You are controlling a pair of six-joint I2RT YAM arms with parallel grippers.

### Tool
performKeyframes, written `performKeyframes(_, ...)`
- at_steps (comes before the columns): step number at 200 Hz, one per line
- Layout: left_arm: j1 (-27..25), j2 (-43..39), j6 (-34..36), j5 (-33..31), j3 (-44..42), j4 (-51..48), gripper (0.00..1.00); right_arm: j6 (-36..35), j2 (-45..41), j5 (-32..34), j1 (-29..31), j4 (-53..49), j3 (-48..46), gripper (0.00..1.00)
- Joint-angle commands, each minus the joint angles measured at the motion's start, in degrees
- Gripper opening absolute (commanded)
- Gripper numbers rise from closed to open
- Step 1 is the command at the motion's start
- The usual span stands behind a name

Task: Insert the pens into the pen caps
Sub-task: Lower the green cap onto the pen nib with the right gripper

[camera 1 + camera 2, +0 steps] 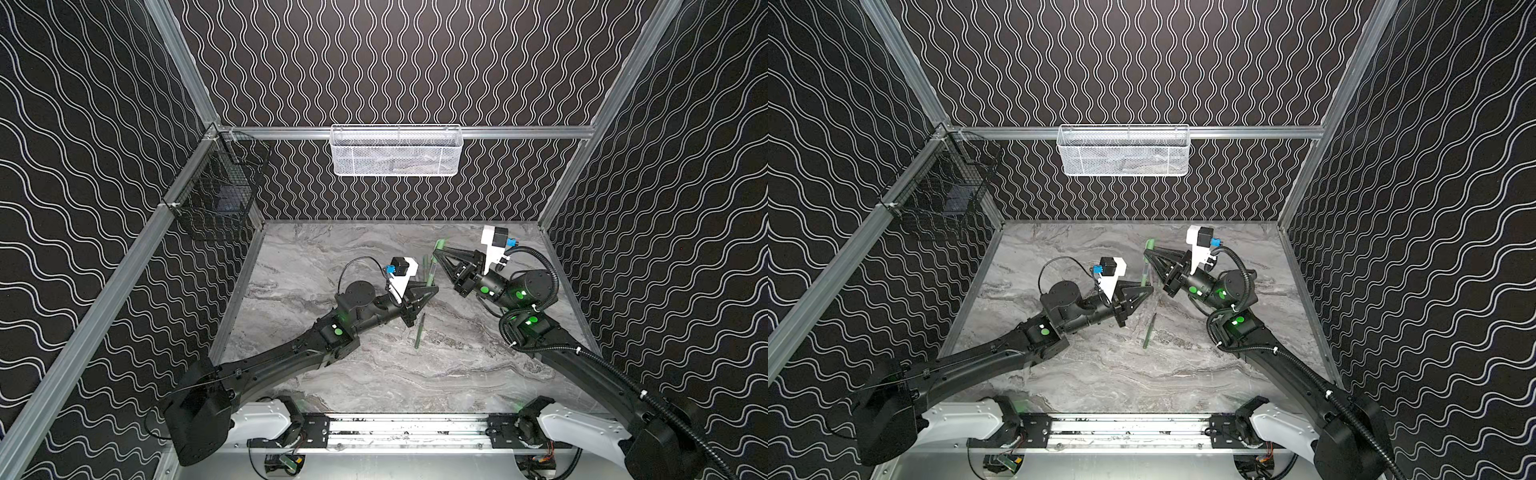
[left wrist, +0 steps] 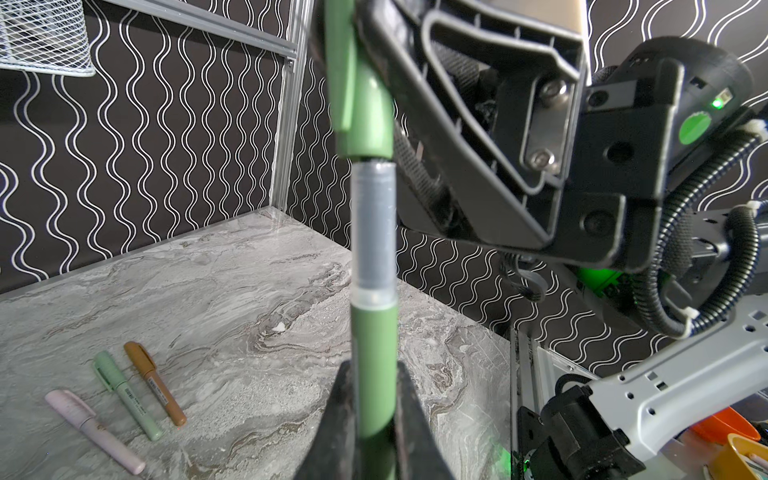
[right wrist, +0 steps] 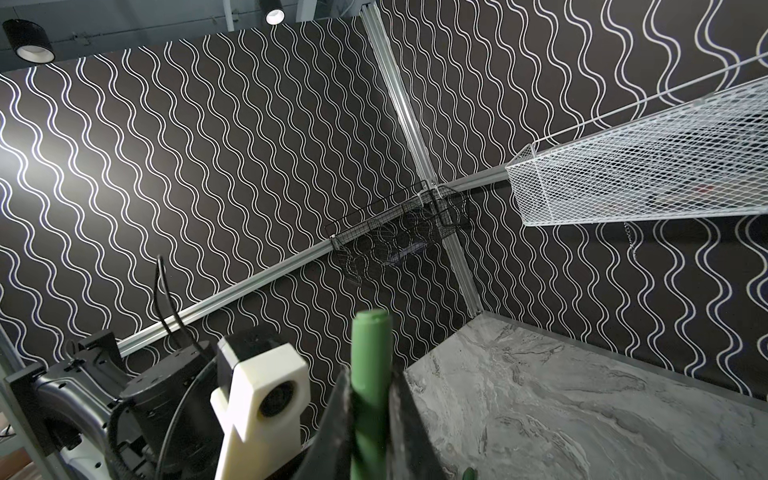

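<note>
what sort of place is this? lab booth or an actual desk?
Most likely a purpose-built robot test booth, not a real desk: an aluminium frame holds wavy-patterned wall panels on three sides of a marble-look tabletop, and a white basket and a black basket hang from the frame.

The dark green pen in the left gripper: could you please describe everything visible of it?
The dark green pen is a slim stick with a matte green, plastic-looking barrel, then a translucent grey section toward its tip. The left gripper is shut on the barrel, holding it clear of the table. Its tip end meets the mouth of a matching green cap, gripped by the right gripper; the cap sits slightly askew and the grey section is exposed, so not fully seated.
</note>
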Motion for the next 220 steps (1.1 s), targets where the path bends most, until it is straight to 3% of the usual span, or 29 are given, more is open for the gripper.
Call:
performKeyframes(1, 0.0, -0.2, 0.6, -0.1, 0.4, 0.9, 0.0, -0.9, 0.1, -0.2, 0.0, -0.7, 1.4, 0.04)
performKeyframes(160, 0.0, -0.9, 0.7, -0.8, -0.1, 1.3, 0.0, 0.1, -1.4, -0.3, 0.6, -1.3, -2.4, 0.04)
performKeyframes(220, 0.0, -2.0, 1.1, -2.4, -0.6, 1.2, 0.0, 0.5, -1.4, -2.5, 2.0, -1.7, -3.6, 0.12)
